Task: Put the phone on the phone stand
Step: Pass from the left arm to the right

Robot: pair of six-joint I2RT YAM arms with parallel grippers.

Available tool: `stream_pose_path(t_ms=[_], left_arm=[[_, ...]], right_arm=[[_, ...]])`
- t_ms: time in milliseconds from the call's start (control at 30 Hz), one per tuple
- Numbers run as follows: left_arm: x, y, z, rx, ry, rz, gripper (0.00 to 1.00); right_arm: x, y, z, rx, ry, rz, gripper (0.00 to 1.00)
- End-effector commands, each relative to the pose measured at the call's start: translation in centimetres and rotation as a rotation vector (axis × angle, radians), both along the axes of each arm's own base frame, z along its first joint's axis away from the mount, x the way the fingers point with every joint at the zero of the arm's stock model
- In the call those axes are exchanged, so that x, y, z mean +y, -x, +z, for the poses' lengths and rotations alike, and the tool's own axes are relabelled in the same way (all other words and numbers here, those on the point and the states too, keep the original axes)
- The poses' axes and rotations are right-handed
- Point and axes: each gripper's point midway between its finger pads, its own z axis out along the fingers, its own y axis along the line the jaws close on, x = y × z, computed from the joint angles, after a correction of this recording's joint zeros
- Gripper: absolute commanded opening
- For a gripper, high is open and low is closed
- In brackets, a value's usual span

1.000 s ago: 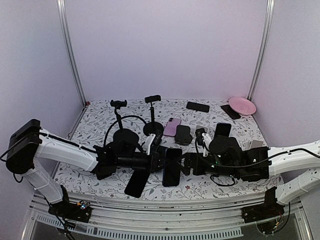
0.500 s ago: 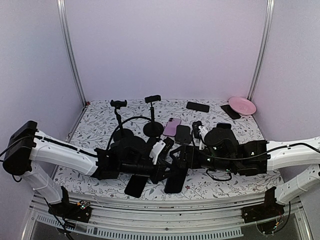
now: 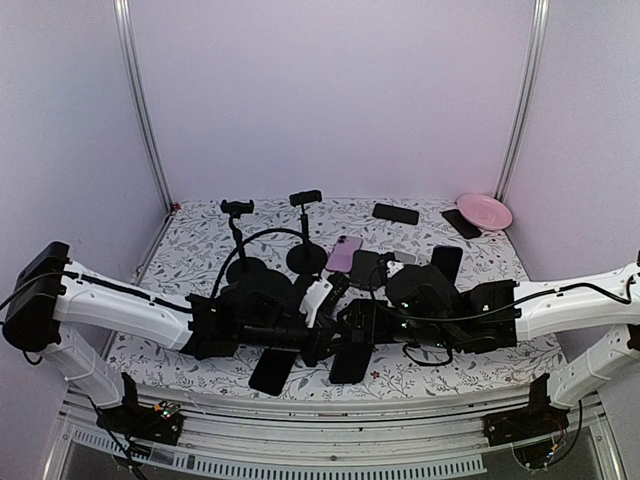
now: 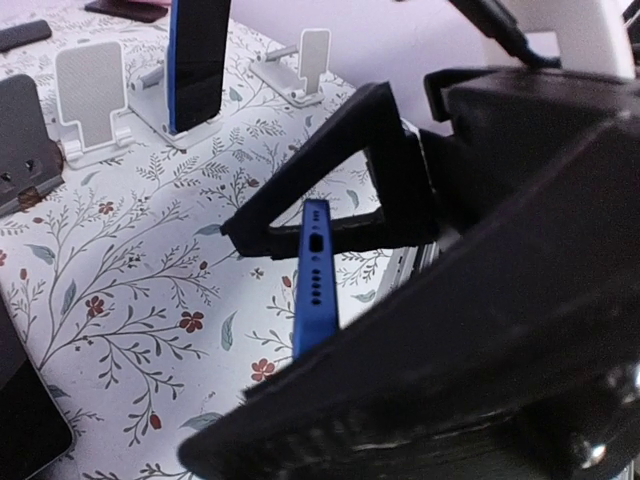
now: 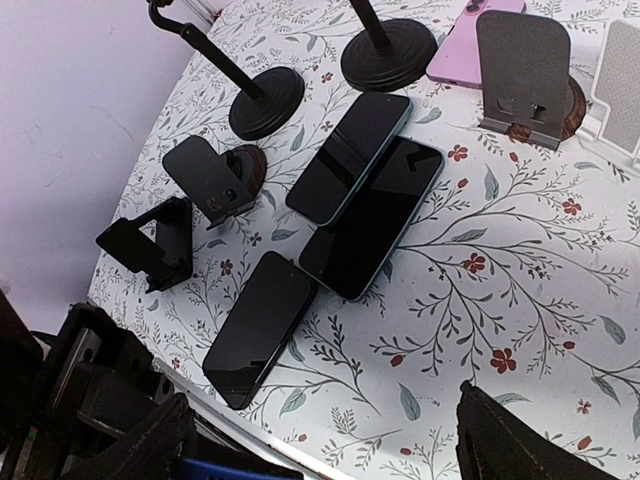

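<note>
A blue-edged phone (image 4: 314,280) sticks out edge-on from my left gripper (image 4: 335,345), which is shut on it well above the floral table. From above it is a dark slab (image 3: 351,356) at the front centre, between both grippers. My left gripper (image 3: 330,338) comes in from the left. My right gripper (image 3: 364,322) meets it from the right. My right gripper (image 5: 330,455) is open with its fingers wide apart, and the phone's blue edge (image 5: 235,472) shows by its left finger. A black triangular frame (image 4: 330,190), probably a right finger, touches the phone's far end.
Two gooseneck stands (image 3: 238,210) (image 3: 305,200) rise at the back. A black easel stand (image 3: 365,268) and a phone propped on a stand (image 3: 445,262) are mid-table. Three phones (image 5: 258,328) (image 5: 372,217) (image 5: 350,155) and a folded black stand (image 5: 150,245) lie left. A pink phone (image 3: 345,253) and a pink plate (image 3: 485,211) are behind.
My left gripper and the phone have shifted toward the table's front edge. The right arm has reached further left. The propped phone behind it is uncovered again.
</note>
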Motion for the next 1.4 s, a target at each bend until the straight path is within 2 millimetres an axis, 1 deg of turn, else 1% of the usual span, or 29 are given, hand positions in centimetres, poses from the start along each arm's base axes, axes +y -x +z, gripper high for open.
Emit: stream_pose_path(t_ms=[0,100,233,300,433,500,533,600,667,700,733,867,900,1000,1167,1233,1367], left_arm=[[-1.4,0.2,4.3,-0.068,0.105,-0.005,0.0],[-1.2,-0.2,4.4,-0.071,0.1,0.02,0.0],[-0.9,-0.7,4.0,-0.071,0.083,0.055,0.0],[-0.8,-0.9,3.9,-0.069,0.081,0.065,0.0],[-1.0,-1.1,4.0,-0.066,0.083,0.074,0.0],[-0.9,-1.2,3.9,-0.063,0.078,0.081,0.01],[-0.9,-1.2,3.9,-0.063,0.077,0.085,0.09],[-0.8,-1.2,3.8,-0.061,0.075,0.088,0.2],[-0.6,-1.2,3.8,-0.059,0.076,0.096,0.42],[-0.4,-1.3,3.7,-0.057,0.076,0.101,0.49],[-0.3,-1.3,3.8,-0.056,0.079,0.106,0.54],[0.3,-1.3,3.7,-0.053,0.079,0.12,0.62],[0.5,-1.3,3.6,-0.052,0.076,0.125,0.62],[1.1,-1.5,3.9,-0.053,0.08,0.143,0.63],[2.0,-1.4,5.3,-0.058,0.104,0.158,0.63],[2.4,-1.5,5.4,-0.058,0.098,0.17,0.63],[3.3,-1.6,5.6,-0.054,0.083,0.197,0.63]], right_arm=[[0.9,0.5,-0.4,0.015,0.019,0.028,0.89],[0.1,0.3,-0.9,0.026,0.025,-0.012,0.86],[-0.9,0.3,-0.5,0.029,-0.012,-0.05,0.77],[-1.1,0.3,-0.2,0.026,-0.026,-0.055,0.69],[-1.3,0.2,0.1,0.019,-0.032,-0.062,0.45],[-1.4,0.1,0.3,0.014,-0.027,-0.066,0.39],[-1.4,0.1,0.5,0.008,-0.024,-0.068,0.36],[-1.8,-0.1,0.9,-0.008,-0.016,-0.075,0.28],[-2.2,-0.5,1.3,-0.024,-0.013,-0.082,0.22],[-2.5,-0.7,1.5,-0.027,-0.01,-0.086,0.18],[-2.8,-1.0,1.7,-0.033,-0.011,-0.087,0.15],[-3.8,-1.7,3.0,-0.066,-0.015,-0.093,0.15],[-4.2,-1.9,3.3,-0.078,-0.008,-0.097,0.15],[-6.2,-3.1,4.2,-0.105,0.028,-0.138,0.15],[-10.0,-5.5,5.7,-0.153,0.047,-0.204,0.15],[-11.7,-6.4,6.5,-0.175,0.053,-0.227,0.15],[-16.1,-8.1,8.0,-0.238,0.082,-0.328,0.15]])
